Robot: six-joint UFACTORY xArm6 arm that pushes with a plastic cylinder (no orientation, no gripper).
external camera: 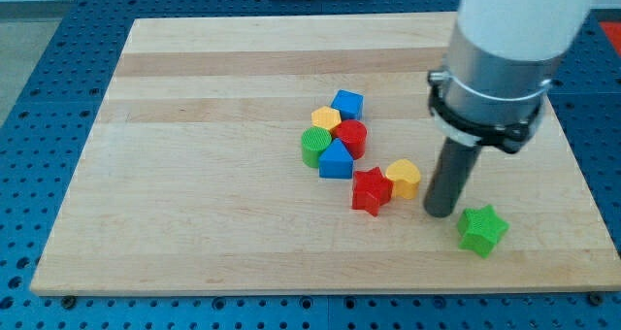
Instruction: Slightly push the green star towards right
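Note:
The green star (482, 230) lies on the wooden board (194, 223) near the view's lower right. My tip (441, 212) rests on the board just to the upper left of the star, a small gap apart. A yellow block (404, 178) and a red star (371, 190) lie just left of my tip.
A cluster sits at the board's middle: a blue cube (346, 105), a yellow block (325, 119), a red cylinder (350, 138), a green cylinder (314, 148) and a blue block (337, 161). The board's right edge (592, 204) is close to the green star.

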